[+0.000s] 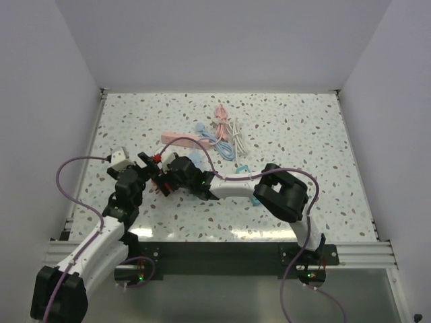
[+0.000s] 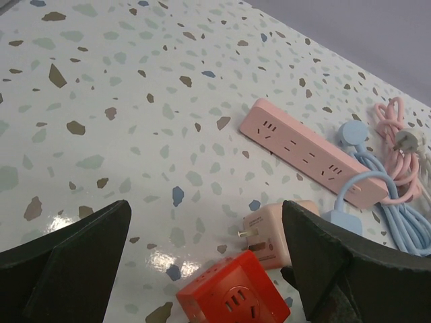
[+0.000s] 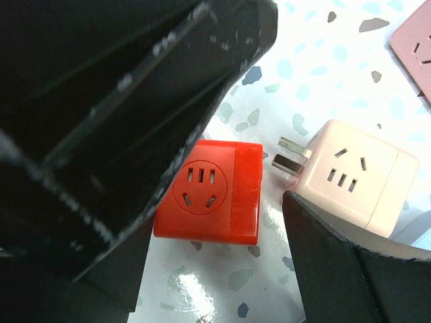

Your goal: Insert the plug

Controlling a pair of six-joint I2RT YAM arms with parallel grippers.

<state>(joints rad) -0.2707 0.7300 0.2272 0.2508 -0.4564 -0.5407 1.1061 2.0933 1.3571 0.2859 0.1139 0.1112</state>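
**A:** Black jaws are seen closest, those of the right gripper [image 3: 246, 168]. How are they set?

**B:** They are spread apart, and nothing is pinched. The red cube [image 3: 209, 192] is seen between them on the desk [image 2: 101, 81], and its left side is hidden behind one jaw.

**A:** And the left gripper [image 2: 205, 215]?

**B:** Its jaws are spread wide too, and nothing is held.

**A:** Where is the plug?

**B:** The pink cube [image 3: 350, 175] is laid just beside the red cube. It is nearer the left edge of the desk than the right edge, about midway between the near edge and the far edge. Its metal pins [image 3: 293, 153] are pointed at the red cube, and a small gap is seen between.

**A:** So what should be done?

**B:** It seems the pink cube should be gripped by its flat sides, well back from the pins, so the pins are not covered.

**A:** And the red cube?

**B:** It should be held fast by the other jaws, or it will likely be pushed away across the smooth desk.

**A:** Which holes are to be used?

**B:** Holes are seen on the red cube's top. Whether holes are cut in the side that faces the pins cannot be told. The pins must be lined up with a matching set first, then pushed in straight, not at a tilt.
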